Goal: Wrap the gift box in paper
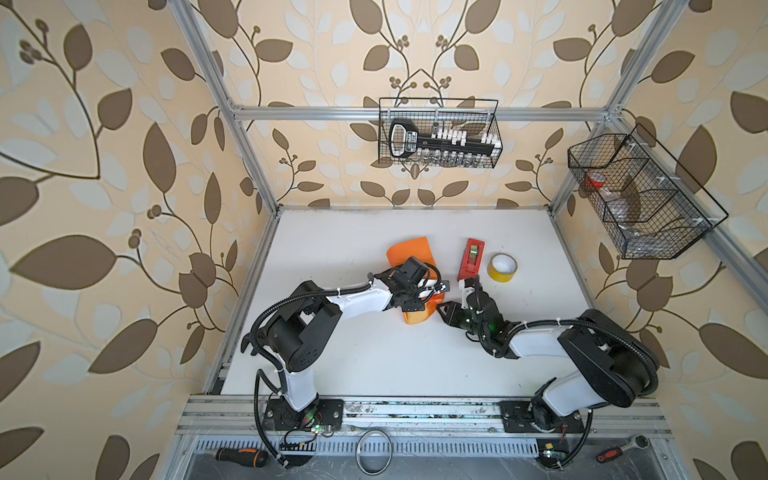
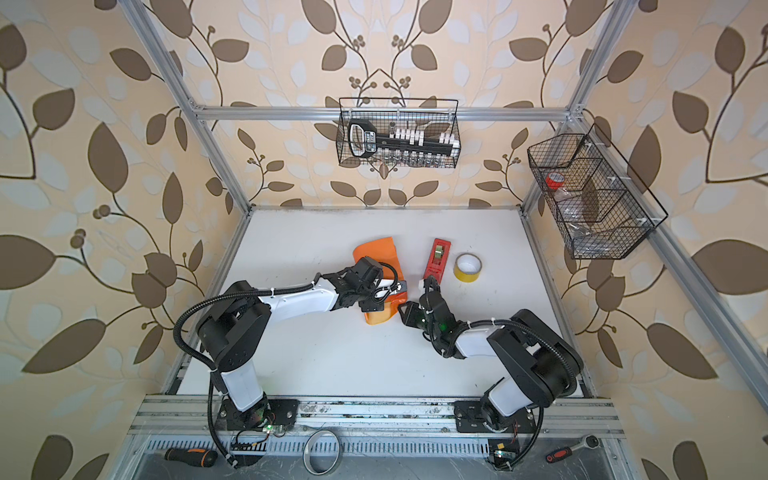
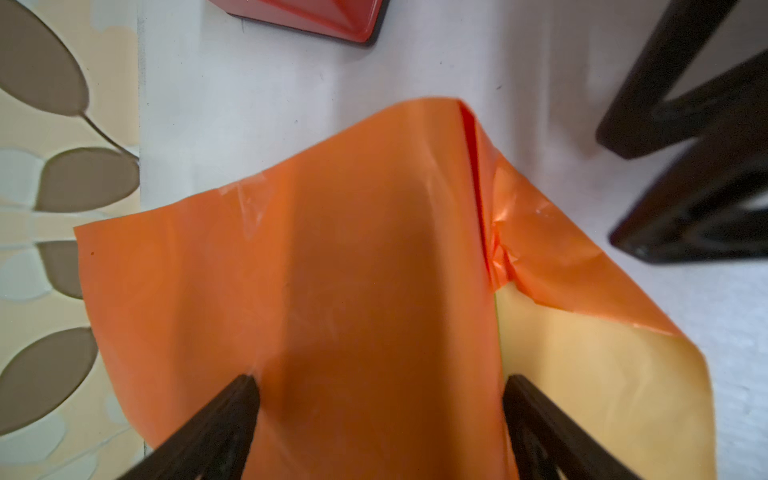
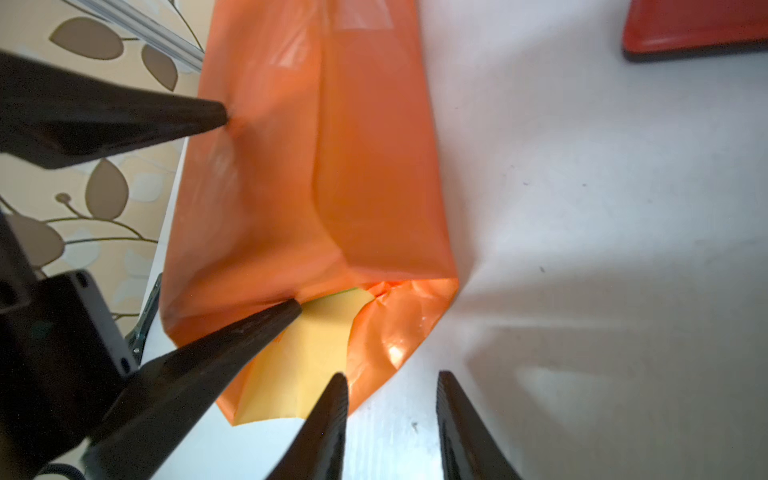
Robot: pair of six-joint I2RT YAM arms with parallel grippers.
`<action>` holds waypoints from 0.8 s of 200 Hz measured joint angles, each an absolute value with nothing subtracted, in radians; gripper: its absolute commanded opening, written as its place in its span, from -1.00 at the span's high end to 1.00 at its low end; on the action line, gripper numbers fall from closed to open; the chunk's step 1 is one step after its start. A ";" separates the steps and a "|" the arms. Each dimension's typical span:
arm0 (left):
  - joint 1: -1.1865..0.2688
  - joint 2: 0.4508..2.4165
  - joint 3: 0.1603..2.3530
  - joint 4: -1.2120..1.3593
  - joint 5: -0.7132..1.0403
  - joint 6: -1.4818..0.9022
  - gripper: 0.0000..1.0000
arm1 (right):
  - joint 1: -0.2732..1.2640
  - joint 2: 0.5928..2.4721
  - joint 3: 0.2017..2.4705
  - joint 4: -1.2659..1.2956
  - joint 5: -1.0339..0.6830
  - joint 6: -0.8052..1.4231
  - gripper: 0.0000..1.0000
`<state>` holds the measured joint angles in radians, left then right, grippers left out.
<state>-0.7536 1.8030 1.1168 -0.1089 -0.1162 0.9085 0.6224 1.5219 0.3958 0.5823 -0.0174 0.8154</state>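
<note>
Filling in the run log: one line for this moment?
left gripper open, tips on paper | right gripper open, empty, beside loose end flap

The white tabletop (image 1: 374,365) carries the folded orange paper (image 1: 409,251), a red tape dispenser (image 1: 471,259) and, just beside it, a yellow tape roll (image 1: 502,268).

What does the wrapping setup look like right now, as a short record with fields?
paper: orange side out, folded over the gift box; one end flap loose, tan underside showing
gift box: covered by the paper, not clearly visible
left gripper: open, fingertips resting on the paper
right gripper: jaws apart, nothing between them, at the loose flap
tape dispenser: red, on the table, apart from the paper
tape roll: yellow, beside the tape dispenser
</note>
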 measured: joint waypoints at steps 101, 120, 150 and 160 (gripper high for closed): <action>-0.754 1.804 1.118 -0.109 -0.116 0.898 -0.86 | 0.753 1.593 0.397 0.629 0.130 0.839 0.13; -0.754 1.804 1.118 -0.109 -0.116 0.898 -0.86 | 0.774 1.618 0.405 0.655 0.167 0.849 0.13; -0.754 1.804 1.118 -0.109 -0.116 0.897 -0.86 | 0.811 1.657 0.431 0.672 0.231 0.867 0.18; -0.754 1.804 1.118 -0.109 -0.116 0.897 -0.86 | 0.821 1.667 0.437 0.675 0.255 0.873 0.22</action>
